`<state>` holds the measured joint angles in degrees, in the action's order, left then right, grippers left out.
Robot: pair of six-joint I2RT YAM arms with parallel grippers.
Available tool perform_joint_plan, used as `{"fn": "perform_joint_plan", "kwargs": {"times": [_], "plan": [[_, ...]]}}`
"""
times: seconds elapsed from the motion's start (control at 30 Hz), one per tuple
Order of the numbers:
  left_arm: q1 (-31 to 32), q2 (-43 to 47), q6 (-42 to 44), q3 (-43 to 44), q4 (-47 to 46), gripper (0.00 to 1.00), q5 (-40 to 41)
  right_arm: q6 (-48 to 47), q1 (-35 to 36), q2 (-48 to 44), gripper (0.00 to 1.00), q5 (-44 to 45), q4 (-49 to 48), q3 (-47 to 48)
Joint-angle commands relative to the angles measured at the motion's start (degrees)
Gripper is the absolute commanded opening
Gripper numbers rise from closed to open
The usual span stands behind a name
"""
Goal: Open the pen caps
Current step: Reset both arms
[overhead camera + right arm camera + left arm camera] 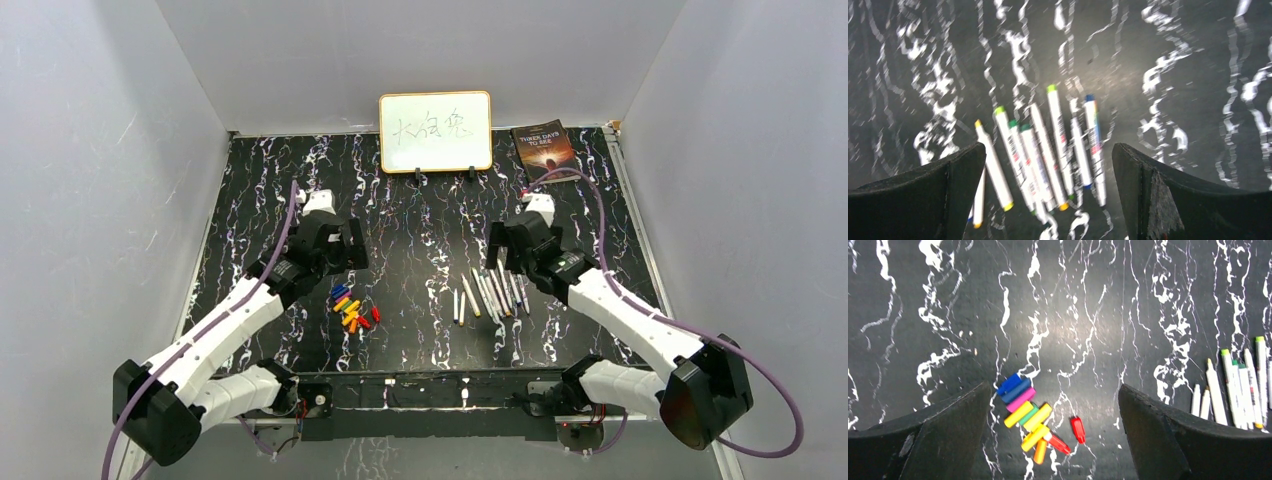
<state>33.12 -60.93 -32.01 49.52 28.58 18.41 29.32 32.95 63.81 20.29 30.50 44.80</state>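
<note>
**Marker set: caps and barrels laid in separate lots**

1. The pen caps (1030,415): a coloured heap left of centre on the table (420,350), toward its near edge.
2. The pens (1048,145): a row right of centre, apparently uncapped. They seem sorted apart from the caps to show the job is done.
3. Left gripper (1055,390) and right gripper (1045,165): each spread wide and empty, above its own lot.
4. Far edge: whiteboard (435,131) and book (543,146).

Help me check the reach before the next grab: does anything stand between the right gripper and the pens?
Nothing visible does. The right gripper hangs open right above the pens, which lie uncapped in a loose row on the bare table. The pen caps sit in a separate pile under the left gripper.
</note>
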Motion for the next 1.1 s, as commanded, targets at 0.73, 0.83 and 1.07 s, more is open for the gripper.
{"fn": "perform_joint_plan", "kwargs": {"times": [0.73, 0.83, 1.07], "plan": [[-18.6, -9.7, 34.4, -33.4, -67.6, 0.98, 2.3, -10.8, -32.6, 3.9, 0.98, 1.9, -53.9, -19.8], [-22.3, -15.1, 32.4, -34.4, -73.9, 0.98, -1.5, -11.7, -32.6, 7.8, 0.98, 3.0, -59.9, -20.9], [-28.9, -24.7, 31.3, -30.1, -77.5, 0.98, -8.8, -14.6, -32.6, 13.2, 0.98, 4.6, -72.7, -24.2]]}}
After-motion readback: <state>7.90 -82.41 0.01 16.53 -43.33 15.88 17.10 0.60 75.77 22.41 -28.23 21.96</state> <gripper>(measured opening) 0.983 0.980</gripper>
